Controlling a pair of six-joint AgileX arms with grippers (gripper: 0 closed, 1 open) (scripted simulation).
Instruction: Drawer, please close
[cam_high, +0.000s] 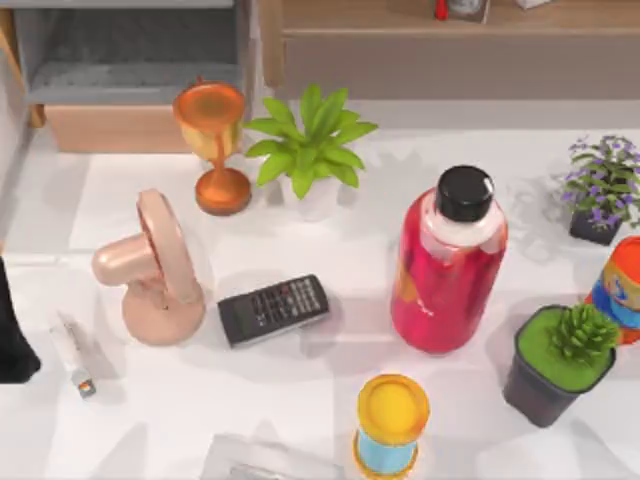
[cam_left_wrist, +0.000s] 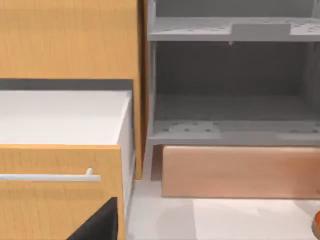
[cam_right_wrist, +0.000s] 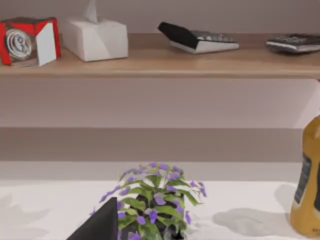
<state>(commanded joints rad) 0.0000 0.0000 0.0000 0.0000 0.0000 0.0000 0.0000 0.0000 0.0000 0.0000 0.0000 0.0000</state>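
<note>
Closest to the wrist camera is my left gripper (cam_left_wrist: 98, 225), just before the pulled-out drawer (cam_left_wrist: 60, 195) at the table's left edge. I cannot tell if this claw is open or closed.

goblet (cam_high: 214, 145) stands before the open drawer (cam_high: 120, 128) at the table's back left; fan (cam_high: 152, 268) left of remote (cam_high: 273, 309), bottle (cam_high: 447, 262) to their right

Left arm (cam_high: 14, 335): plain black casing (matte, unmarked). Each wrist view shows one black angular finger (cam_left_wrist: 97, 225).
</note>
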